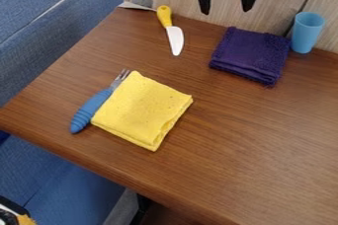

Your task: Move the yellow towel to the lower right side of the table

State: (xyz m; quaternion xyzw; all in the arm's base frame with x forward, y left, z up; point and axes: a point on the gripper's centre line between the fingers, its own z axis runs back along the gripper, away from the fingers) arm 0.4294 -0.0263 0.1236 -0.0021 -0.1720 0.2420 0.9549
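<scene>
My gripper hangs at the top of the camera view, above the table's back edge, with its two fingers spread apart and nothing between them. The folded yellow towel lies flat on the left half of the brown wooden table, well below and to the left of the gripper in the view. A fork with a blue handle lies along the towel's left side, its tines by the towel's upper left corner.
A folded purple cloth lies at the back right, with a blue cup upright beside it. Toward the back left is a knife with a yellow handle. Blue seating borders the table's left side.
</scene>
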